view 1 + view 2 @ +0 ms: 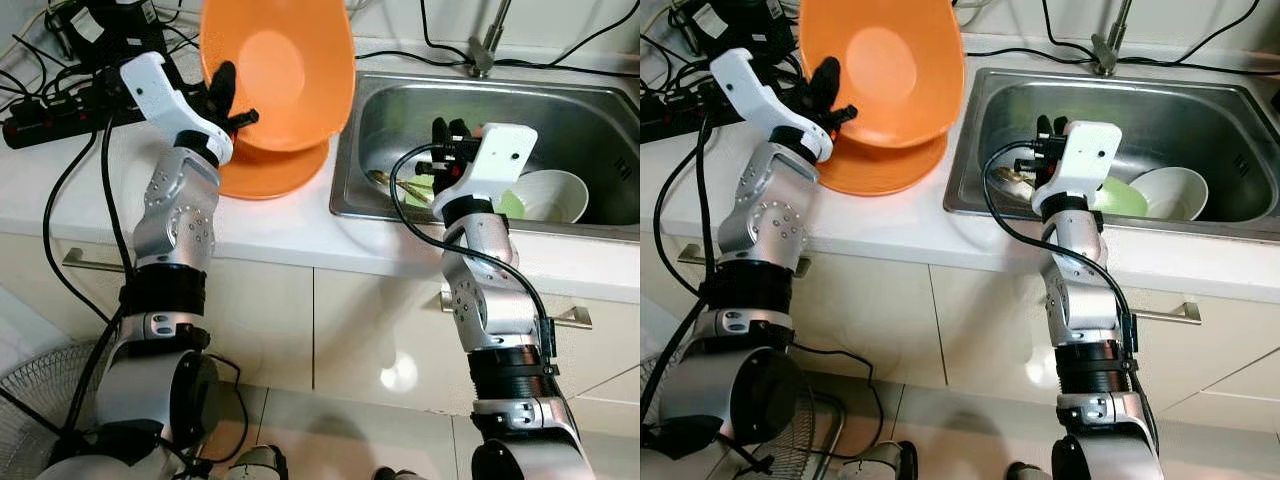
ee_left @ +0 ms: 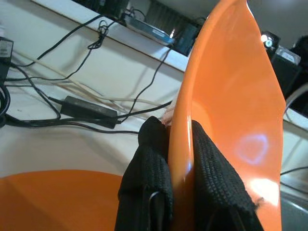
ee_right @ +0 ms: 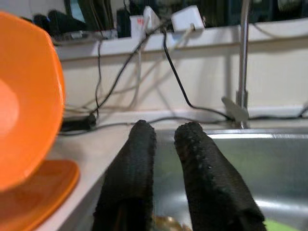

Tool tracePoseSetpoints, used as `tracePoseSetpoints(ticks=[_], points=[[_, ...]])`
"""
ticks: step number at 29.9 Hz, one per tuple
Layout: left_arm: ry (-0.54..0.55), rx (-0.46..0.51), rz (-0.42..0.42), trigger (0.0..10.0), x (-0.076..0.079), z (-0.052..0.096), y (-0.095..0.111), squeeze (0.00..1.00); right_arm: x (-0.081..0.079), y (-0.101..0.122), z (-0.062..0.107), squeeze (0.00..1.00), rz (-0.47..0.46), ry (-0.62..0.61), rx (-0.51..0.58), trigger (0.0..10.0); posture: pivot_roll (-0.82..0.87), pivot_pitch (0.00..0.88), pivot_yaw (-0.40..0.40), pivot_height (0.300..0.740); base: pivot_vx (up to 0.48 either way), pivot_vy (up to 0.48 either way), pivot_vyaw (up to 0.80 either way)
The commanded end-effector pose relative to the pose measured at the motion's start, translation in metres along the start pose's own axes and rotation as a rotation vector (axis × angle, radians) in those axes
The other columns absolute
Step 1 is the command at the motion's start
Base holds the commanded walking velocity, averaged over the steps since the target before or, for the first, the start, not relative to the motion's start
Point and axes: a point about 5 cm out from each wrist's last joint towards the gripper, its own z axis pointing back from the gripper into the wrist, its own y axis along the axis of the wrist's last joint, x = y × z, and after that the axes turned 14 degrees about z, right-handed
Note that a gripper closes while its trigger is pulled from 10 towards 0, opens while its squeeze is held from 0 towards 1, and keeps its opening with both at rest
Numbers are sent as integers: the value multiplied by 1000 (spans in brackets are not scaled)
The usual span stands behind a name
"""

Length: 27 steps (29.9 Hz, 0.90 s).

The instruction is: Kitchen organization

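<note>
Silver arm segments rise from the bottom of the head views toward a white table [image 1: 280, 225] with a steel sink [image 1: 480, 100] set into it. On the robot's left, the left end effector [image 1: 228, 100] is clamped on the rim of a large orange bowl [image 1: 285, 65]; the left wrist view shows one black finger [image 2: 149, 183] outside the rim and the other inside, both pressed against the thin orange wall. That bowl is held tilted, its open side facing the camera, raised above a second orange dish [image 1: 265, 170] that rests on the table just left of the sink.

The right end effector [image 1: 447, 135] hangs over the left part of the sink basin. Its two black fingers [image 3: 132, 183] stand a narrow gap apart and grip nothing. Below and beside it in the basin lie a white bowl [image 1: 555, 195], a pale green dish [image 1: 512, 204] partly under the wrist, and some brownish utensils [image 1: 395, 183] too small to identify.

A faucet [image 1: 485, 40] stands at the back edge of the sink. Black cables and a power strip [image 1: 50, 115] sprawl across the table's far left corner. White cabinet fronts with metal handles [image 1: 575, 317] sit under the table, and a fan grille [image 1: 35, 390] shows at the lower left on the tiled floor.
</note>
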Motion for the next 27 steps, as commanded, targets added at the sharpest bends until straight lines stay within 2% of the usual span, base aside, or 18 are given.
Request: tracePoseSetpoints(ticks=[1,6,11,16,27], points=[[-64,61,-50,10000,10,0,14,0,2,4,-3,1000,-14,9,21,10000,64,36,29,740,0,0,0],[-84,55,-93,10000,10,4,12,0,5,8,-9,1000,-13,31,45,10000,66,32,30,740,0,0,0],[-88,54,-94,10000,11,4,11,0,6,11,-14,1000,-13,55,66,10000,65,30,37,740,0,0,0],[-140,43,-112,10000,19,5,7,0,-3,19,-15,1000,-16,147,111,10000,60,26,37,740,0,0,0],[-235,5,-134,10000,28,8,2,0,-12,14,-12,1000,-27,204,102,10000,66,17,34,740,0,0,0]])
